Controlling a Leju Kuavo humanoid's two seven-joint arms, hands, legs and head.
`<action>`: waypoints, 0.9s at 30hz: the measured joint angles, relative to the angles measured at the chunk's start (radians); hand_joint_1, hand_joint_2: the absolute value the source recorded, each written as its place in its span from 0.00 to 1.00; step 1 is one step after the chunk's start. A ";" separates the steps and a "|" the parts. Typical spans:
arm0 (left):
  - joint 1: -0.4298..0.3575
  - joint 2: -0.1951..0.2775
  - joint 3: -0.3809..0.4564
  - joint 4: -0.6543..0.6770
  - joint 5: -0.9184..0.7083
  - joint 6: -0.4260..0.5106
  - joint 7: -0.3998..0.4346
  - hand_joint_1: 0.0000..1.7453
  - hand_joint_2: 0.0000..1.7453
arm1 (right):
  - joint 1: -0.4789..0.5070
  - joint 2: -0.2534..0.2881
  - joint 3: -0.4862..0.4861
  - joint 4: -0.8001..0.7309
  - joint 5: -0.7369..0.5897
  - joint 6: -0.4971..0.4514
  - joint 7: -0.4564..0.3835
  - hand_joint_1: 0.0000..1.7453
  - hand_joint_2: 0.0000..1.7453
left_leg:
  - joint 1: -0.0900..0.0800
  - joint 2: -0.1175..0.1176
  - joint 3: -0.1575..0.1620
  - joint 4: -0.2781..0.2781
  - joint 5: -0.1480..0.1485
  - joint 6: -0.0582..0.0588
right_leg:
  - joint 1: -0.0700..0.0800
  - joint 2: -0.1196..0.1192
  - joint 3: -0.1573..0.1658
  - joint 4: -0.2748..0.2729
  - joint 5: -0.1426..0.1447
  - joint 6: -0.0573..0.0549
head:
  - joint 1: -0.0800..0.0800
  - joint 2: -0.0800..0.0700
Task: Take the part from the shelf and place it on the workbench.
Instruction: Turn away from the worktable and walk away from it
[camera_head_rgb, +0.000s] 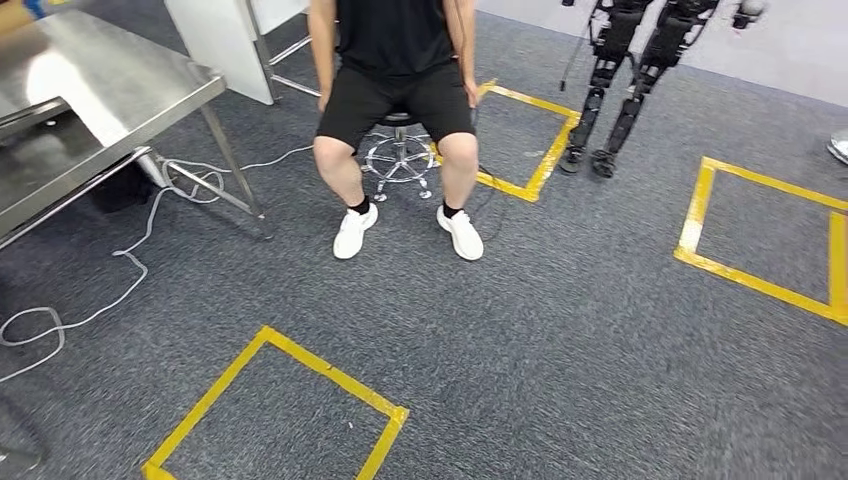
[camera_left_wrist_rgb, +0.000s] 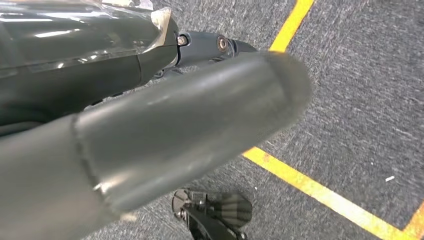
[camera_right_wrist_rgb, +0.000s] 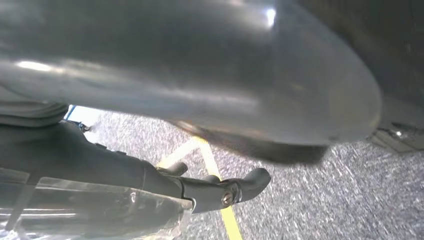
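My left hand (camera_left_wrist_rgb: 190, 120) hangs over the grey carpet, its thick grey thumb stretched out apart from the dark fingers (camera_left_wrist_rgb: 210, 45), with nothing in it. In the right wrist view my right hand (camera_right_wrist_rgb: 200, 100) hangs the same way, thumb apart from the dark fingers (camera_right_wrist_rgb: 225, 190), holding nothing. A steel table (camera_head_rgb: 90, 100) stands at the far left of the head view, its top bare where I can see it.
A person (camera_head_rgb: 395, 60) in black sits on a wheeled stool (camera_head_rgb: 400, 155) straight ahead, feet on the carpet. Another robot's legs (camera_head_rgb: 620, 80) stand at the back right. A white cable (camera_head_rgb: 130, 260) trails from the table. Yellow tape squares (camera_head_rgb: 290, 400) mark the floor.
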 joint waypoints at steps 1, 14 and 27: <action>0.001 0.000 0.004 0.000 0.005 0.008 0.001 0.00 0.00 | 0.003 0.002 0.003 0.000 0.005 0.000 -0.002 0.00 0.00 | 0.002 -0.002 0.006 -0.017 0.022 -0.001 | 0.000 0.014 0.001 0.001 0.000 0.000 | 0.000 0.000; -0.004 -0.091 -0.018 0.002 -0.148 0.030 0.068 0.00 0.00 | -0.029 -0.058 -0.033 0.001 -0.114 0.044 -0.021 0.00 0.00 | 0.000 0.031 0.092 -0.269 0.159 0.049 | 0.007 -0.016 -0.168 0.287 -0.114 0.040 | 0.006 0.000; -0.071 -0.105 -0.103 -0.001 -0.183 -0.068 0.150 0.00 0.00 | 0.004 -0.051 -0.132 0.002 -0.148 0.002 -0.059 0.00 0.00 | 0.004 0.049 0.081 -0.165 0.061 -0.001 | -0.005 -0.058 -0.022 0.023 -0.001 0.013 | 0.008 0.000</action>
